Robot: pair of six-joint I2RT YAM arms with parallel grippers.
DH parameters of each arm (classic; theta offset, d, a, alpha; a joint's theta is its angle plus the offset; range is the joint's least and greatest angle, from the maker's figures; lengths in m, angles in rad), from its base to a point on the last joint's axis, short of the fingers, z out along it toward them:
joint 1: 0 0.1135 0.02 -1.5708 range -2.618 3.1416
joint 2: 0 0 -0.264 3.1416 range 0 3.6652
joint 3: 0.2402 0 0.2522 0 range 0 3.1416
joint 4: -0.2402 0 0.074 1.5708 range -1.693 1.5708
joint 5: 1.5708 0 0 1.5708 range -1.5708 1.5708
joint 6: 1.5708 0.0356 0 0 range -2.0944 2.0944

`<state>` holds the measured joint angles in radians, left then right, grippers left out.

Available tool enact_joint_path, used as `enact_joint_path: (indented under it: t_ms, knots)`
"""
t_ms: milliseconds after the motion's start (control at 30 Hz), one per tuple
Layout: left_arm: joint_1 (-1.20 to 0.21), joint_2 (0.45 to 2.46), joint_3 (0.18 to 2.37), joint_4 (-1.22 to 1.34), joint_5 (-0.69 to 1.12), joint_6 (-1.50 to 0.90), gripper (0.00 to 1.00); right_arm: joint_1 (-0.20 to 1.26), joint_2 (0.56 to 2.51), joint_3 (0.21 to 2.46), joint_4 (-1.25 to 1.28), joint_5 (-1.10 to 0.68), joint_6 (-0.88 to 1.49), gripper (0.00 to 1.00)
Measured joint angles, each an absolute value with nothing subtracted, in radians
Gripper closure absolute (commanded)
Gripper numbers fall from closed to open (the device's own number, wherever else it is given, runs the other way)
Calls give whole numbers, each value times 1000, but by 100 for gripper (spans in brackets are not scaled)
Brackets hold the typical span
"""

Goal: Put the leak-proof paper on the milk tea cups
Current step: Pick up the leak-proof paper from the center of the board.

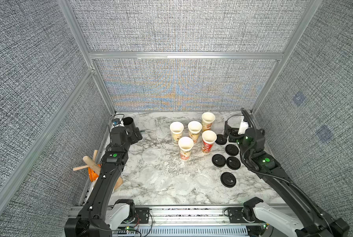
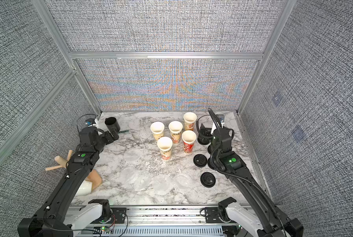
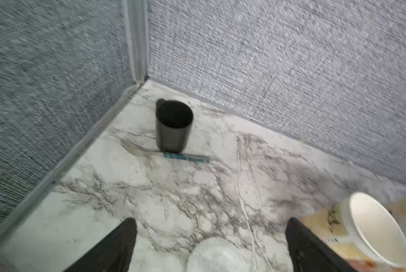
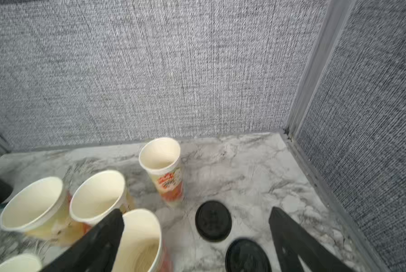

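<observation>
Several milk tea cups (image 1: 185,149) (image 2: 165,147) stand upright and uncovered in a cluster at the back middle of the marble table. Several sheets of leak-proof paper (image 1: 181,184) (image 2: 162,183) lie flat on the table in front of them; one more sheet (image 1: 151,153) lies closer to the cups. My left gripper (image 1: 137,134) (image 3: 211,219) hangs open and empty at the back left, above a sheet (image 3: 217,254). My right gripper (image 1: 230,134) (image 4: 195,210) hangs open and empty just right of the cups (image 4: 160,157), over black lids.
Several black round lids (image 1: 228,179) (image 4: 213,220) lie right of the cups. A short black cup (image 1: 128,123) (image 3: 173,124) stands in the back left corner with a teal-handled fork (image 3: 185,157) before it. A wooden stand (image 1: 89,164) and a toppled cup (image 2: 89,182) sit at the left edge.
</observation>
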<state>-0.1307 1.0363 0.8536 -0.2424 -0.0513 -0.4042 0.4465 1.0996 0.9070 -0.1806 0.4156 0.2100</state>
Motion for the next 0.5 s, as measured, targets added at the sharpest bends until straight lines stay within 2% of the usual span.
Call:
enact_joint_path:
  t_ms: [133,267,500]
  knots:
    - [-259,1038,840,-305,32,-394,0,513,1073,928,-400,331,262,2]
    - [-318,991,762,-309,70,-378,0,587,1076,946,-537,196,299,2]
    - [-401,813,593,-228,162,-345,0,766,1098,833,-616,76,440,3]
